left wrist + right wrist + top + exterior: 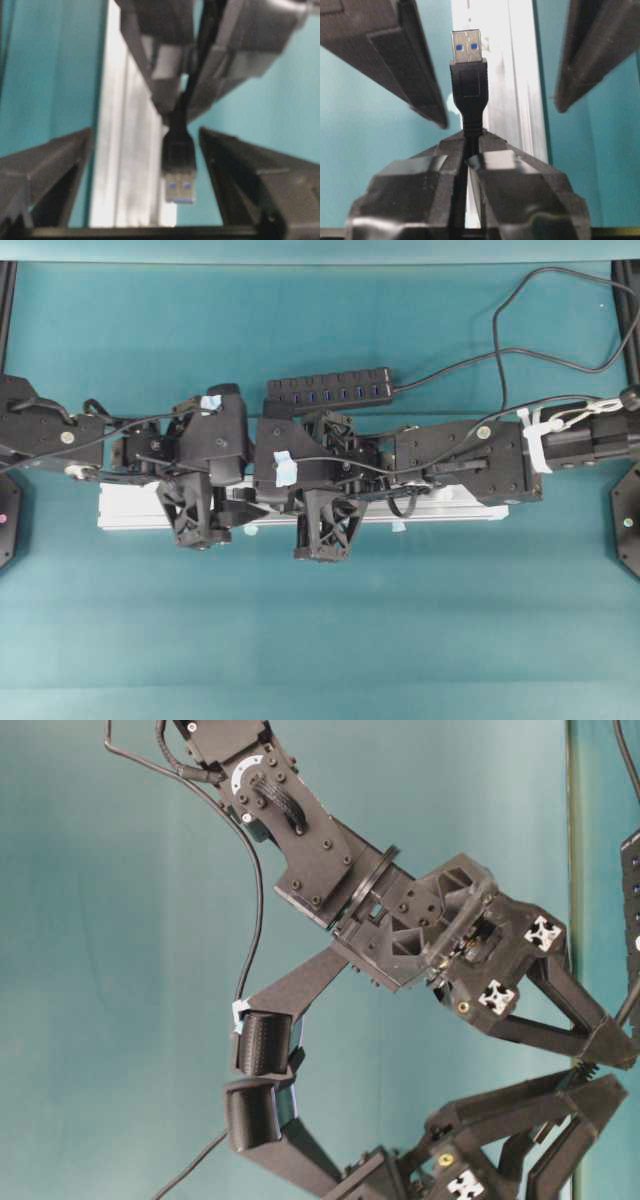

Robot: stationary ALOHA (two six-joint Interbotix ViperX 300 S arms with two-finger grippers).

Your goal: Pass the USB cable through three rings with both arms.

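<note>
- The right hand (pixel 466 165) fills the bottom of its wrist view, its fingers clamped together on the USB cable (pixel 468 95) just behind the plug.
- The plug's silver tip with blue insert sticks out past those fingertips, above the silver rail (pixel 505 75).
- The left hand (pixel 145 150) stands with fingers wide apart on either side of the plug, touching nothing.
- Both hands meet above the rail on the teal surface (pixel 320 640).
- A black multi-port hub (pixel 330 390) lies just beyond the arms.
</note>
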